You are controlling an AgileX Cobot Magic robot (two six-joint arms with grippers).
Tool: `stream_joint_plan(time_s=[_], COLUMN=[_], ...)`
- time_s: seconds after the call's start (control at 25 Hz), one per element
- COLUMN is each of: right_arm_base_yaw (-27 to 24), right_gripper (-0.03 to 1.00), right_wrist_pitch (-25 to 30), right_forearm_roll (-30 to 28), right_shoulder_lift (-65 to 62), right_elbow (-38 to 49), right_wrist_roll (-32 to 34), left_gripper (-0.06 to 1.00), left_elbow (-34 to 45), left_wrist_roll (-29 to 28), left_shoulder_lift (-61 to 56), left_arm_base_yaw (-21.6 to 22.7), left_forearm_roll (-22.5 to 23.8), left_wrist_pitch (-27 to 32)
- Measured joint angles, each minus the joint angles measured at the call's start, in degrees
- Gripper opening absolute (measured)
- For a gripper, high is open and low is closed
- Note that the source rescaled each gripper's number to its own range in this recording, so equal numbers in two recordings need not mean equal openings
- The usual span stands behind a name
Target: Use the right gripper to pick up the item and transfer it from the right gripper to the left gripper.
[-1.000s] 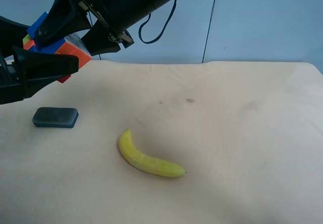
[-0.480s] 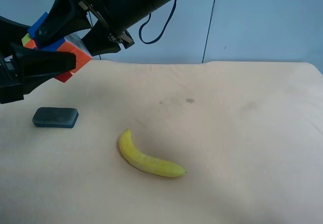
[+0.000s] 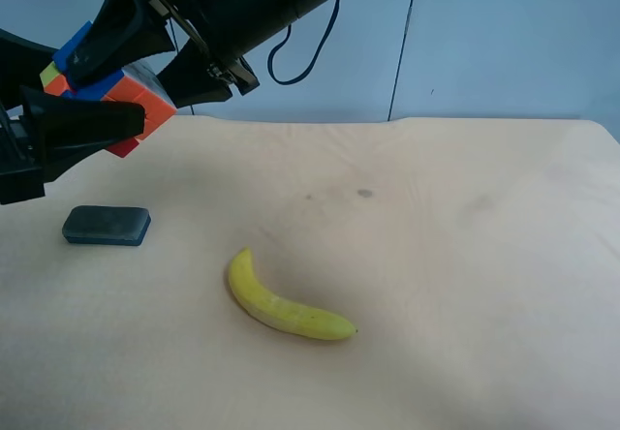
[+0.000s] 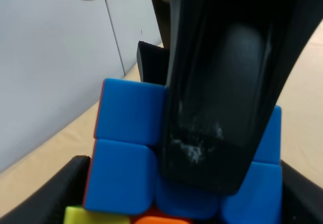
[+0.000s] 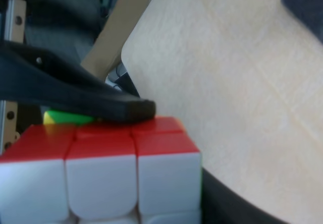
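From the high camera you see only scraps of the cube. The right gripper covers its top, the left gripper crosses its front, and the left gripper's far side is hidden behind it. Both arms run out of the picture. In the right wrist view the cube is cut off by the frame, and the dark block is only a blurred corner. In the left wrist view one finger of the right gripper hides the middle of the cube's blue face.
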Motion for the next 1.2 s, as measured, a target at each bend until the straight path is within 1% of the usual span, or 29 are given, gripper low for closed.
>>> stream_joint_plan(time_s=[0.28,0.32,0.36,0.4,0.44,0.48,0.56,0.6,0.72,0.84,0.96,1.08,1.2], right_arm_base_yaw=[0.0,0.0,0.0,0.0,-0.1,-0.2,-0.2,-0.2,-0.2,-0.2,-0.2,-0.2,-0.2], right_gripper=[0.0,0.02,0.15,0.34,0.6,0.76,0.91,0.95,0.99,0.99,1.0,1.0,1.0], right_wrist_pitch=[0.3,0.3,-0.4,-1.7,-2.4,-2.7,-2.7,-2.7,-2.6,-2.6,-2.5,-2.4,-2.3], right_forearm_roll=[0.0,0.0,0.3,0.8,0.8,0.8,0.8,0.8,0.8,0.5,-1.1,-5.3,-13.4], right_shoulder_lift=[0.0,0.0,0.0,0.0,0.0,0.0,0.0,0.0,0.0,-0.5,-2.2,-4.9,-8.1], right_elbow=[0.0,0.0,0.0,0.0,0.0,0.0,0.0,0.0,0.0,0.0,0.0,0.0,0.0], right_wrist_roll=[4.1,4.5,4.6,4.7,4.8,4.8,4.9,4.9,4.9,5.6,6.3,8.3,11.3], left_gripper=[0.05,0.05,0.05,0.01,0.0,0.0,0.0,0.0,0.0,0.0,0.0,0.0,0.0], left_elbow=[0.0,0.0,0.0,0.0,0.0,0.0,0.0,0.0,0.0,0.0,0.0,0.0,0.0], left_wrist_roll=[0.0,0.0,0.0,0.0,0.2,0.5,0.8,0.8,1.0,1.0,1.0,1.0,1.0], left_shoulder_lift=[0.0,0.0,0.0,0.0,0.0,0.0,0.0,0.0,0.0,0.0,0.0,0.0,0.0], left_arm_base_yaw=[0.0,0.0,0.0,0.0,-0.1,-0.2,-0.2,-0.2,-0.2,-0.2,-0.2,-0.2,-0.2], left_forearm_roll=[0.4,0.4,0.4,0.4,0.6,0.8,0.9,1.0,1.1,1.2,1.2,1.2,1.2], left_wrist_pitch=[0.3,0.3,0.3,1.3,3.2,4.4,5.4,5.4,5.4,5.4,5.4,5.4,5.4])
